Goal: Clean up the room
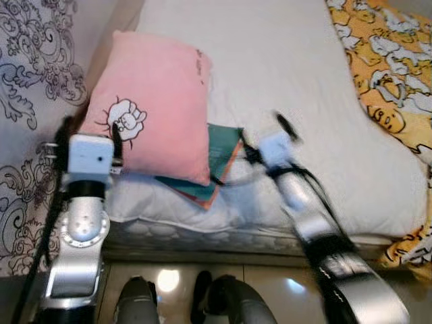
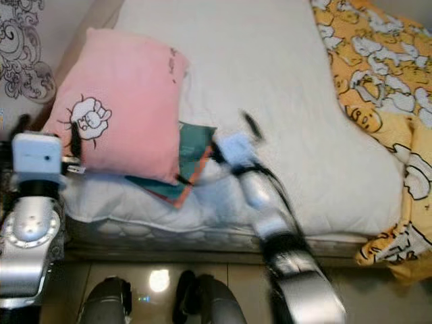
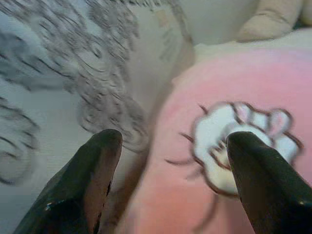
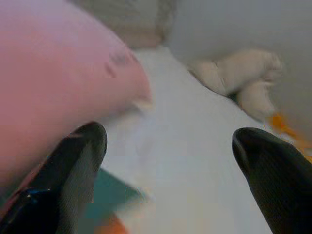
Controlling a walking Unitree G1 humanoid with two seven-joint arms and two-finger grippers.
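Locate the pink pillow (image 1: 152, 108) at the near left of the bed (image 1: 283, 74), lying over a teal book (image 1: 219, 158). The left gripper (image 3: 170, 146), fingers spread apart, sits at the pillow's left edge. The right gripper (image 4: 170, 141), fingers likewise apart and empty, hovers just right of the book, motion-blurred.

- Pink pillow (image 1: 152, 108): square, printed with a white cartoon figure outlined in black; lies on the white mattress (image 1: 290, 81) near its front left corner.
- Teal book (image 1: 219, 152): flat, partly under the pillow's right edge; an orange-edged item, possibly a second book, lies beneath it.
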